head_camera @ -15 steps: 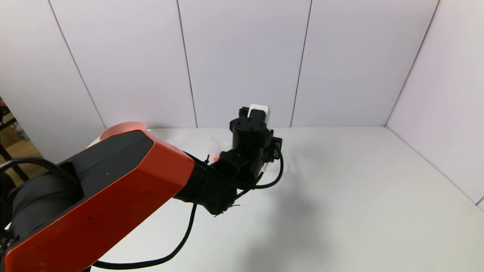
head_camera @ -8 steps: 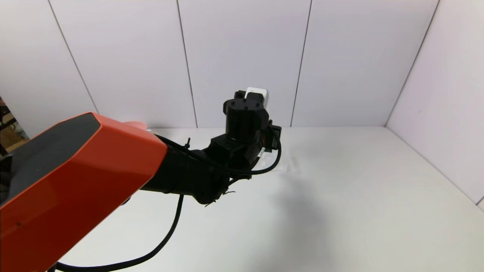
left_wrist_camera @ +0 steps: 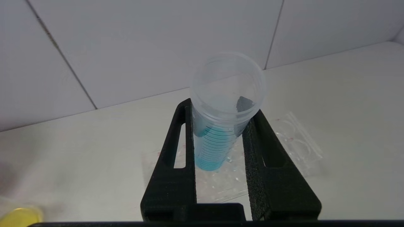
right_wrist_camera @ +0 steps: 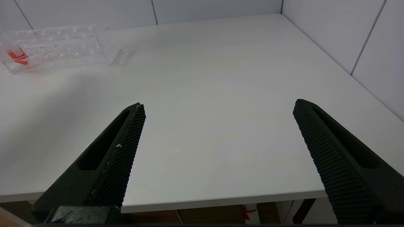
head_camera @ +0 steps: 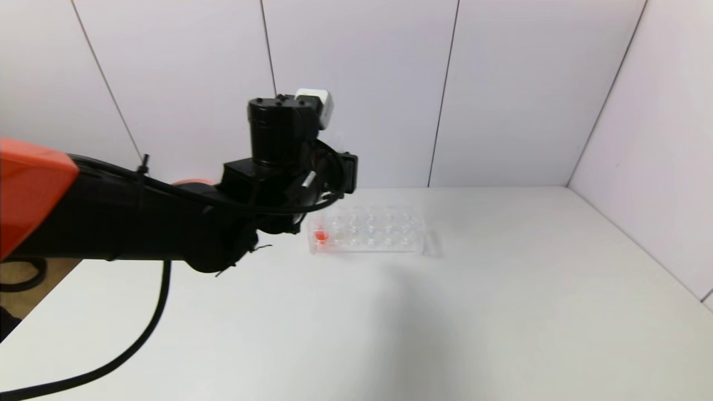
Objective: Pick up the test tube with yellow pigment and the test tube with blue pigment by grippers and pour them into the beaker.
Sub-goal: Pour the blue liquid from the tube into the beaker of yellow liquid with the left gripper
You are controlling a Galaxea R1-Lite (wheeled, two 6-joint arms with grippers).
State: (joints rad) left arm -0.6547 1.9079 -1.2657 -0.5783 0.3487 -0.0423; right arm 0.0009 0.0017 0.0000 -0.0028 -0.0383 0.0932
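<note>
The test tube with blue pigment [left_wrist_camera: 217, 138] is a clear ribbed tube with blue liquid in its lower half. My left gripper [left_wrist_camera: 221, 108] is shut on it just under the rim, with its open mouth toward the wrist camera, above the clear tube rack [left_wrist_camera: 296, 142]. In the head view the raised left wrist [head_camera: 278, 145] hides the fingers and the tube. A clear vessel with yellow in it [left_wrist_camera: 19, 216] shows partly at the frame edge; I cannot tell whether it is the beaker or the yellow tube. My right gripper [right_wrist_camera: 218, 105] hangs open and empty over the table's near edge.
The rack [head_camera: 367, 229] stands at the back middle of the white table and holds a tube with red-orange colour [head_camera: 321, 235] at its left end. A sliver of the pink bowl [head_camera: 189, 181] shows behind the left arm. White walls close off the back and right.
My left arm has risen and swung to the left with the tube, uncovering the rack that it hid before. The right arm has not shown any movement.
</note>
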